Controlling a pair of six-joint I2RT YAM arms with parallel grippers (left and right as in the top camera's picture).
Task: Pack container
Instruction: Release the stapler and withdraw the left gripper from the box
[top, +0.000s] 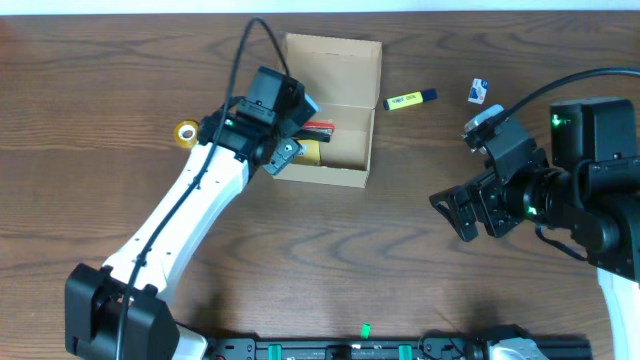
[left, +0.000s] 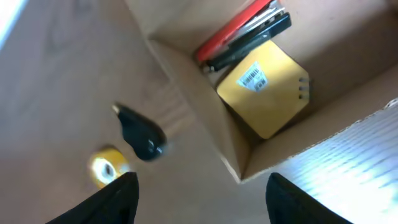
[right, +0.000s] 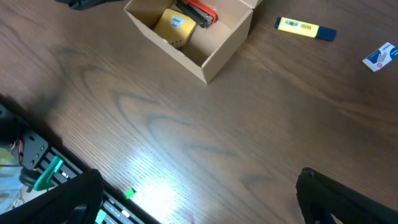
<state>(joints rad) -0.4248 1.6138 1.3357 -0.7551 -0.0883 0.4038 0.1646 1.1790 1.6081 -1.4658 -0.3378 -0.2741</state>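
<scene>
- The container (top: 330, 115) was a plain tan corrugated cardboard box, rectangular, standing on the table near the middle of its far edge. Its hinged flap lay open toward that edge.
- Inside, against the left wall, lay a flat yellow square pack (left: 264, 87) with rounded corners and a white barcode label. A slim red-and-black item (left: 245, 31) lay just beside it.
- The table (top: 330, 260) was dark brown wood with pronounced grain and a glare patch in the right wrist view.
- The left gripper (left: 198, 202) hovered over the container's left wall. Its black fingers (left: 118, 199) stood moderately apart with nothing between them.
- The right gripper (right: 199, 202) hung above bare table toward the right edge, well apart from the container. Its fingers were spread wide and held nothing.
- A glossy yellow tape roll (top: 186, 132) lay left of the container, near a small rounded black object (left: 142, 134).
- A yellow highlighter (top: 411, 99) with a dark cap lay just right of the container. A small blue-and-white item (top: 476, 91) lay further right.
- The left arm's black wrist and gripper covered part of the container's left side in the overhead view.
</scene>
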